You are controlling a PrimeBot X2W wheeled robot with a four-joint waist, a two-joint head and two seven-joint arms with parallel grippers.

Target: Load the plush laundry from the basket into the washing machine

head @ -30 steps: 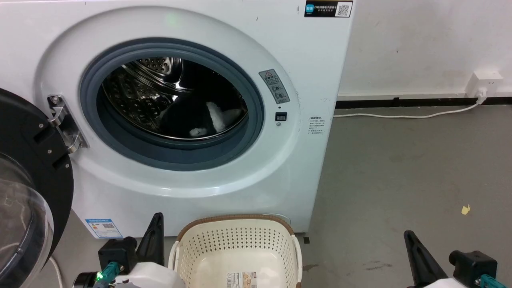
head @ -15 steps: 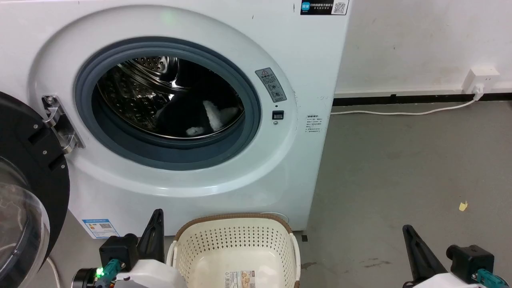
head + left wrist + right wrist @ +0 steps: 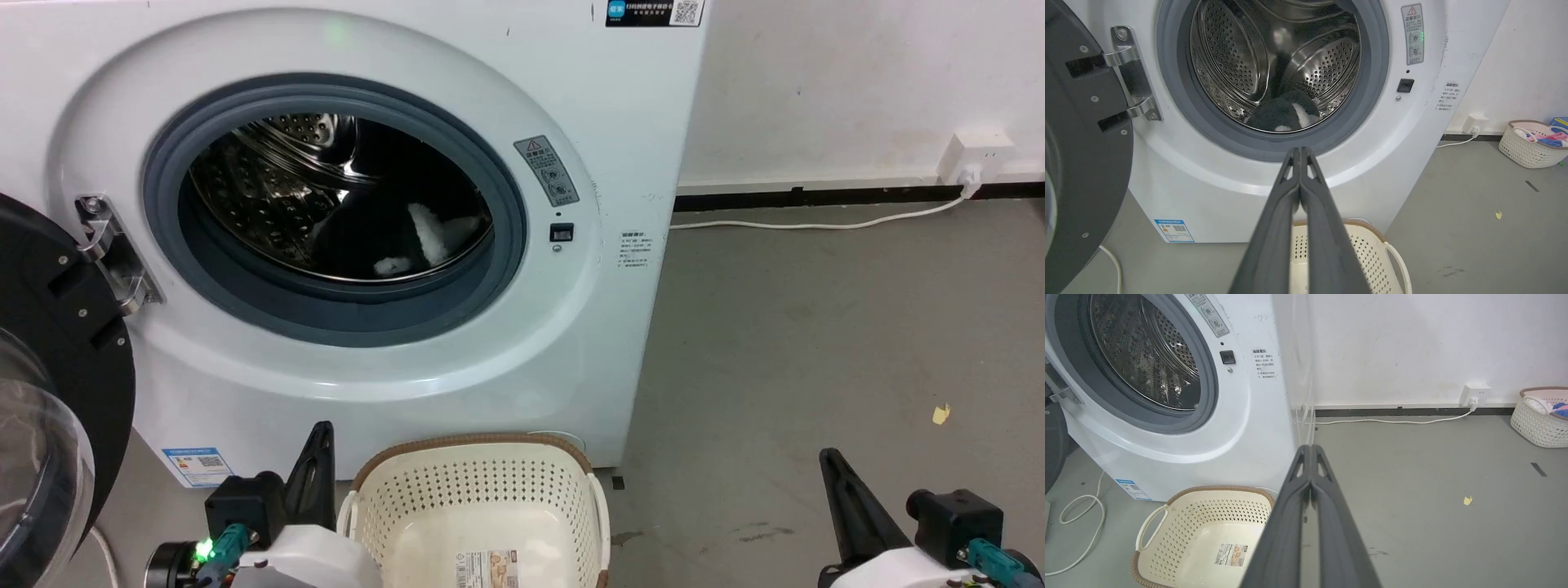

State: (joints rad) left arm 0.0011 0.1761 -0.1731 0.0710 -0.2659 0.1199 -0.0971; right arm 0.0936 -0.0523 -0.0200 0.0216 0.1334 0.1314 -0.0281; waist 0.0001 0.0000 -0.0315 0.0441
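Both wrist views take in a second basket (image 3: 1527,149) of coloured clothes by the wall (image 3: 1392,347), far right. The plush laundry (image 3: 359,241) lies inside the washing machine (image 3: 506,351), in its drum (image 3: 1229,61), door (image 3: 49,327) swung open left. The basket (image 3: 478,490), on the floor (image 3: 816,343), shows its label (image 3: 490,567). The left tool (image 3: 1300,152) and right tool (image 3: 1310,448), each closed and empty, flank the basket, near, well apart from the plush.

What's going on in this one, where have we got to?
The plush lies inside the washer; the basket in front holds nothing but its label. The left pincer, beside the basket, and the right pincer, above the floor, are both shut on nothing. The door stands open.
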